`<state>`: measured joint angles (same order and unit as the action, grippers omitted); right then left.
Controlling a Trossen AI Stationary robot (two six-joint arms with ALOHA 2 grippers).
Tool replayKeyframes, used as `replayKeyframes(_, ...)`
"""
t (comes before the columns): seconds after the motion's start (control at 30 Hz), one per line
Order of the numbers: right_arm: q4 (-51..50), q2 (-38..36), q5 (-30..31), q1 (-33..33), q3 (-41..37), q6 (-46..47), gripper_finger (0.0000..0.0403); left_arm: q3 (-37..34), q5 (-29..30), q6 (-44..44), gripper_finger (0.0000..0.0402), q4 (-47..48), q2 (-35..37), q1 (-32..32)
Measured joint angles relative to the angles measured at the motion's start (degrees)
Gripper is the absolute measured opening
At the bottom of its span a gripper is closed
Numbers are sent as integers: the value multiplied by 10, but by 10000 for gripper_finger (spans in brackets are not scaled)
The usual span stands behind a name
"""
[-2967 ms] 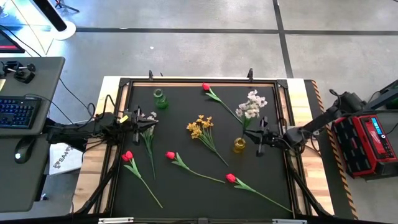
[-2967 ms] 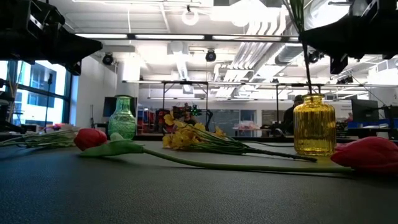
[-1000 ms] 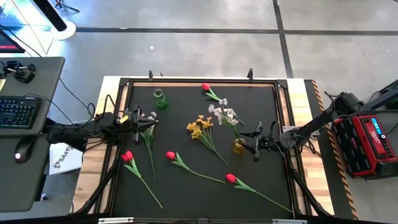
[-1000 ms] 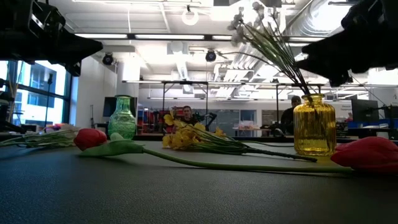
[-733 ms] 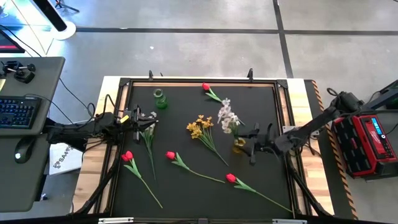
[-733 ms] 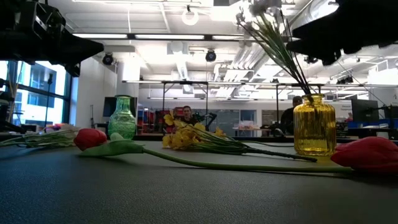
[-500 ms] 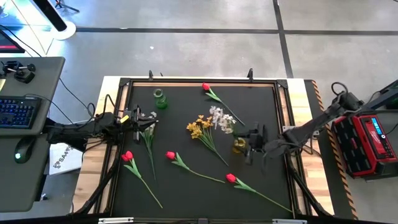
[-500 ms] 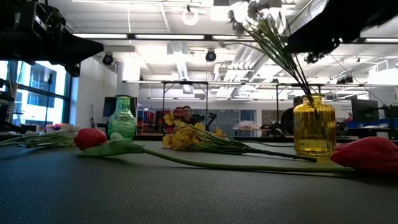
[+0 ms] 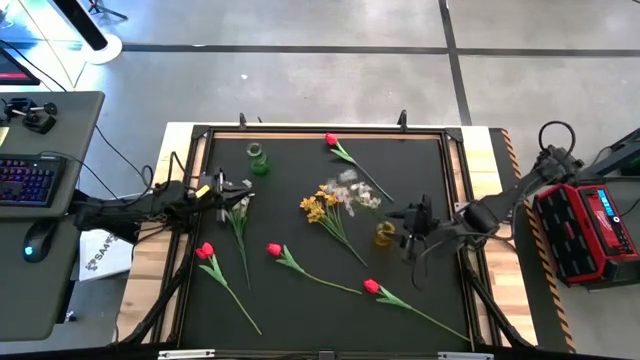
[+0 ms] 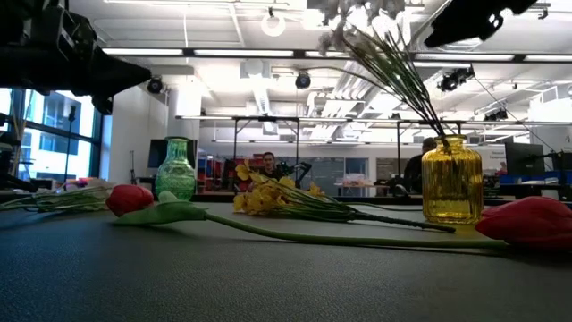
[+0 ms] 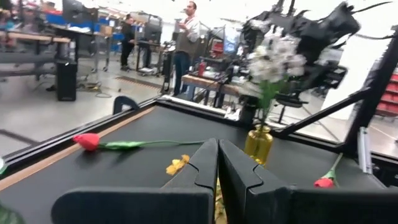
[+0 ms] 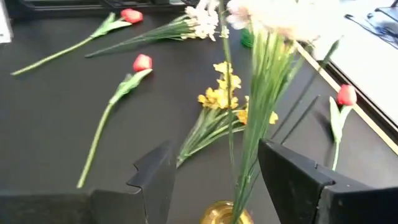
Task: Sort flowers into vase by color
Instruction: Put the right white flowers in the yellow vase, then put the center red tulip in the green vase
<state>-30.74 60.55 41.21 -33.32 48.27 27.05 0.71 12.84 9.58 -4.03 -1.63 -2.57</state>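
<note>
You have a blossom bunch [image 9: 352, 192] standing in the vase [image 9: 385, 234] right of centre in the high view, another vase [image 9: 258, 158] upper left, and loose flowers [image 9: 325, 212] lying across the mat [image 9: 300, 310] between.

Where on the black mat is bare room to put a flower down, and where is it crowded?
Bare: the mat along the near edge, between two red tulips, and the far right corner beyond the yellow vase. Crowded: the centre, around the yellow bunch and the white bunch in the vase.
</note>
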Motion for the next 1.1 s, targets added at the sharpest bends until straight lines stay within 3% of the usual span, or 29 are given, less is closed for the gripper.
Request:
replayKeyframes(0.27, 3, 1, 4, -52, 35, 14, 215, 21, 21, 28, 0, 0, -71, 2)
replayKeyframes(0.5, 16, 17, 25, -65, 35, 13, 215, 95, 69, 42, 0, 7, -195, 45)
replayKeyframes(0.63, 14, 45, 32, -65, 34, 12, 215, 177, 114, 86, 0, 86, -295, 90)
replayKeyframes(0.77, 9, 74, 24, -65, 34, 12, 215, 292, 148, 154, 0, 223, -415, 133)
replayKeyframes(0.97, -33, 101, -3, -65, 34, 11, 215, 446, 137, 223, 0, 364, -586, 183)
replayKeyframes(1.1, -55, 108, -3, -65, 33, 14, 215, 512, 101, 239, 0, 388, -678, 218)
